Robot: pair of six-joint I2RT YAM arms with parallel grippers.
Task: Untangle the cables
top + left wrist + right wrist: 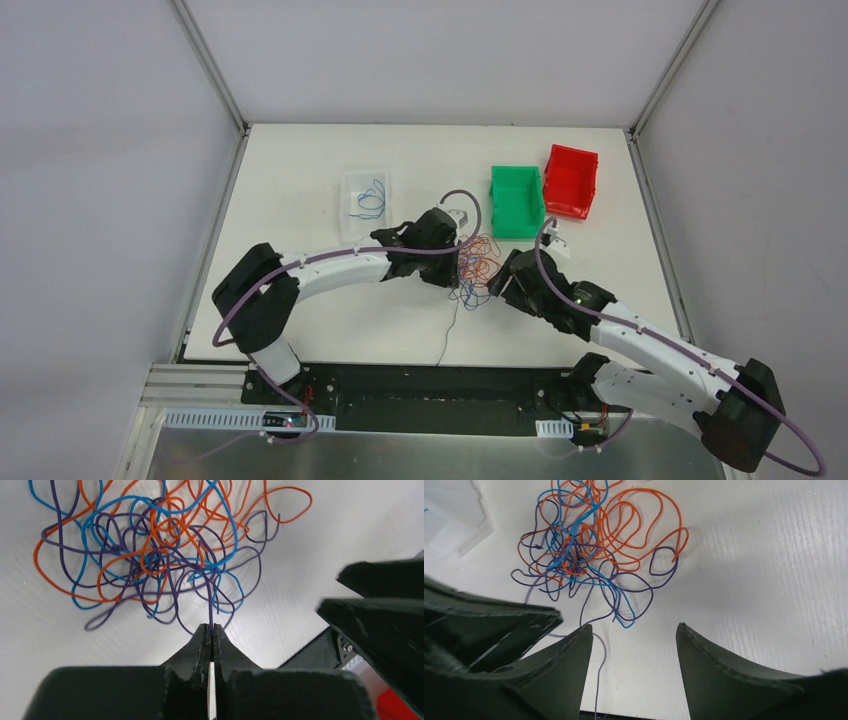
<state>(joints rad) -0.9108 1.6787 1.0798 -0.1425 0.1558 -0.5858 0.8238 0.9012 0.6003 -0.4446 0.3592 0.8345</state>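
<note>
Early days, I'd say: over on the left a clear tray [346,205] already holds some blue wire [372,197], so at least a bit looks sorted. The left gripper [211,630] is pinched tight on one purple strand [211,610] at the near edge of the cables [160,550], which sit mid-table as one knotted orange, blue and purple clump. On the right, the right gripper [634,627] hangs just beside the clump with its fingers spread wide and nothing in them, so pretty much all the untangling is left.
</note>
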